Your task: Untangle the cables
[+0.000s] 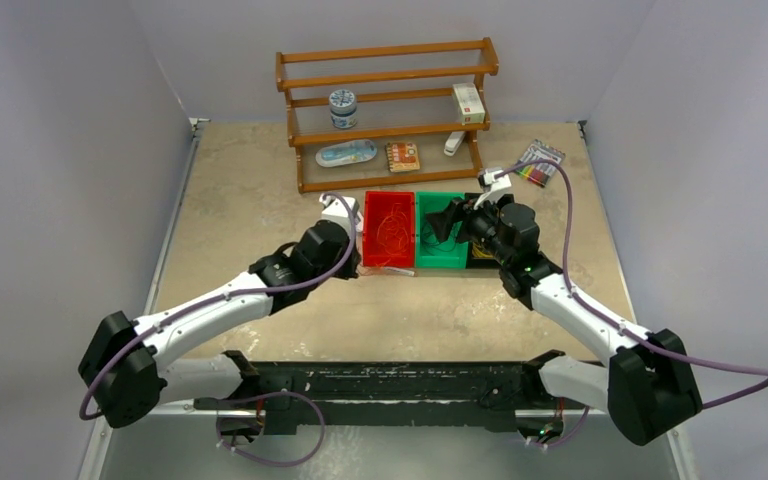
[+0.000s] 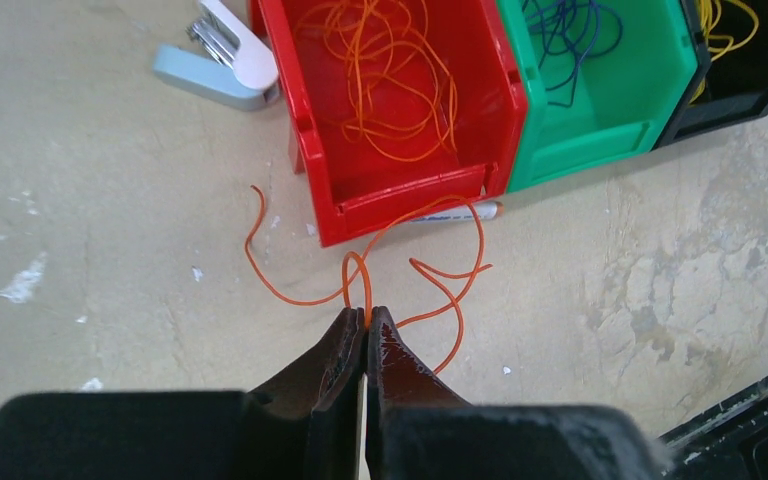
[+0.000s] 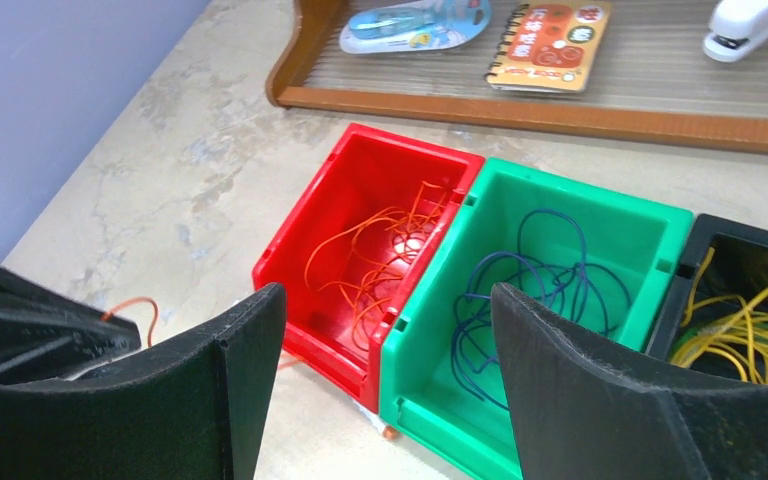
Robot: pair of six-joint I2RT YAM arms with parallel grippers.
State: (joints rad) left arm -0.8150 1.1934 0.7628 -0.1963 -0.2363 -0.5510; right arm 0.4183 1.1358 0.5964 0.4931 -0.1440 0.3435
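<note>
L pincer (image 2: 366,316) raised, tight on orange cable (image 2: 305,303)

The left gripper (image 2: 366,318) pinches a loop of orange cable (image 2: 430,275) in the air by the red bin (image 2: 415,190)
</note>
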